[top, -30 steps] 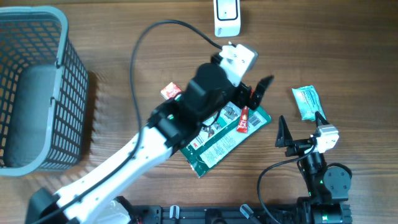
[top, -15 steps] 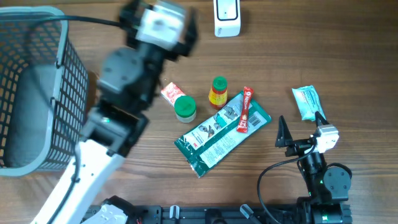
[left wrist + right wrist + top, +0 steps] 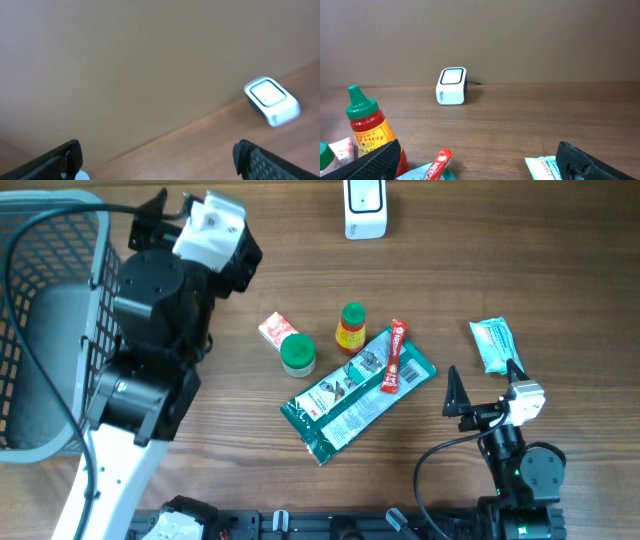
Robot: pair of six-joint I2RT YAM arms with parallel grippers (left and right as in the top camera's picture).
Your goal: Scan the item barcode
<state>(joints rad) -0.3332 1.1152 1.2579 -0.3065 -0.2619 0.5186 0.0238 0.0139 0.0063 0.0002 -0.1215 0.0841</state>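
Black and spread wide, your right pincer (image 3: 485,385) is sitting released nearest the front edge of the brown wooden table (image 3: 560,270), gripping nothing. Just ahead of its right finger, a pale teal plastic packet (image 3: 493,343) is lying flat. Ahead and to this pincer's left, a large dark green foil pouch (image 3: 340,405) is lying at a slant, with a slim red stick sachet (image 3: 394,358) resting across the pouch's right end. Beyond the pouch, a red sauce bottle with a green nozzle cap (image 3: 350,328) is standing upright. A small jar with a round green lid (image 3: 297,355) is standing near it on the left, and a little red-and-white sachet (image 3: 272,328) is lying just beside the jar. Your left pincer (image 3: 157,150) is hanging released too, raised by the right rim of the grey plastic lattice basket (image 3: 30,230) and carrying nothing. Ahead and to the right of it, the white box-shaped barcode scanner (image 3: 365,210) is standing at the table's far edge, well apart from every item.
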